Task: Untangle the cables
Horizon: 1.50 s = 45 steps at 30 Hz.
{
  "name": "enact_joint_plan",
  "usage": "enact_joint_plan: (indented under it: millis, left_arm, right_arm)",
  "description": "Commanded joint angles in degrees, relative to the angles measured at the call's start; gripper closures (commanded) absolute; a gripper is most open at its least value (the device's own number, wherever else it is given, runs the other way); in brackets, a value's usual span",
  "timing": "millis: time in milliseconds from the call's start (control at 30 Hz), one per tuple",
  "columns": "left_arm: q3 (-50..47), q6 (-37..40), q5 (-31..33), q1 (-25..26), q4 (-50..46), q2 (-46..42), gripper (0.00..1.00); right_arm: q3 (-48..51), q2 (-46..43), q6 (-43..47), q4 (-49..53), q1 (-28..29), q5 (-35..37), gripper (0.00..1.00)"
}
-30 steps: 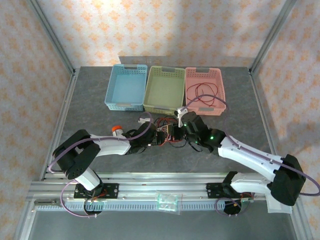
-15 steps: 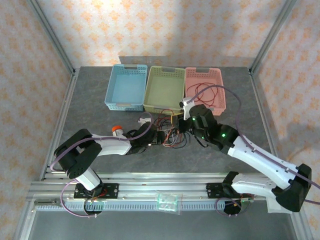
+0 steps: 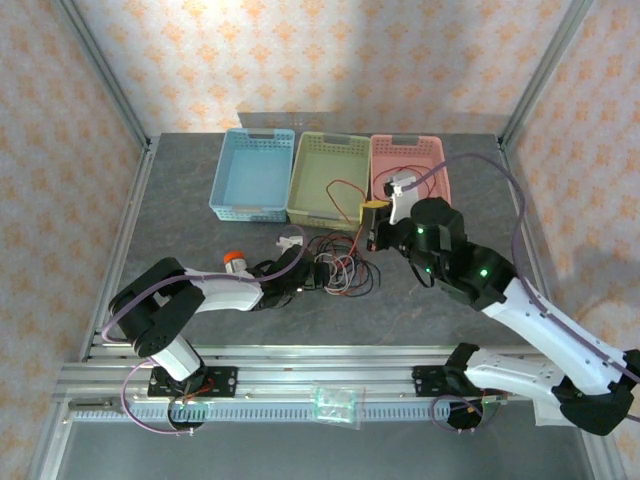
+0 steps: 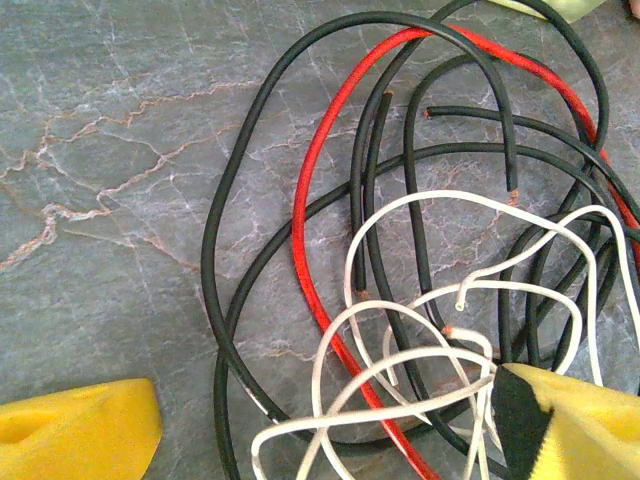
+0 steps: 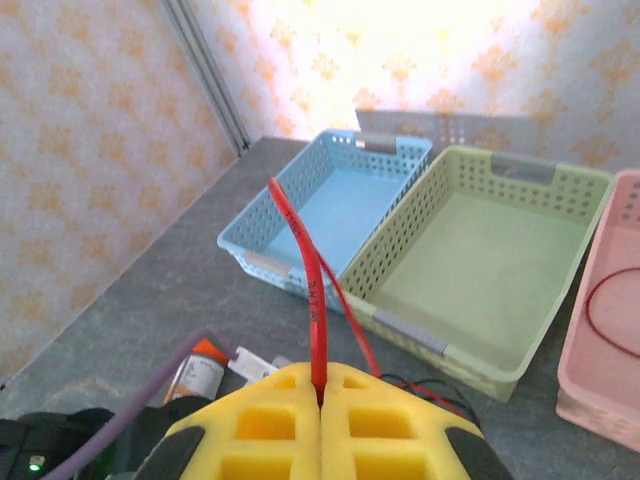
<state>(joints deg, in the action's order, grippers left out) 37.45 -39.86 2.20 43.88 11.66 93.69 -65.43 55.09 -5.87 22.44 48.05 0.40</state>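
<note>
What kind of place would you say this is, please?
Probably a lab robot test cell, not a home: metal frame posts enclose the table, patterned panels stand in as walls, and three baskets sit in a row.

Even, bright light. Wall (image 5: 400, 50) behind green basket (image 5: 480, 250) blown out in right wrist view; foreground below basket soft.

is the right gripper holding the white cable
No, the right gripper is shut on the red cable, which rises up out of it.
</note>
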Motion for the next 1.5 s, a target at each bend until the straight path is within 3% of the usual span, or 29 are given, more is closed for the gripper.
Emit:
enact_joint_plan:
  millis: [0, 300, 500, 900, 1133, 1467]
  left_arm:
    - [-1.91, -0.49, -1.05, -1.34, 1.79, 5.81, 0.11]
    - [-2.26, -0.66, -1.08, -1.38, 2.02, 5.65, 0.11]
    - [-0.45, 0.14, 1.83, -0.92, -2.45, -0.99, 0.1]
    - [14.03, 13.23, 5.85, 0.68, -10.79, -15.44, 0.09]
    - [25.2, 19.32, 6.28, -0.39, -10.73, -10.55, 0.08]
    - [39.62, 19.3, 2.58, -2.65, -8.72, 4.26, 0.08]
  right_arm:
    - [-2.77, -1.33, 2.28, 1.71, -0.37, 3.77, 1.0]
    - [-5.58, -2.88, 3.92, 3.23, -0.33, 8.91, 1.0]
    - [-4.71, -2.43, 3.5, 2.2, -0.37, 12.03, 1.0]
    - [-4.1, 1.04, 3.28, -0.98, -1.16, 19.19, 1.0]
    - [-5.74, 5.77, 1.65, -3.41, -6.3, 20.0, 1.0]
    - [-7.01, 15.57, -2.65, -7.46, -18.69, 18.34, 1.0]
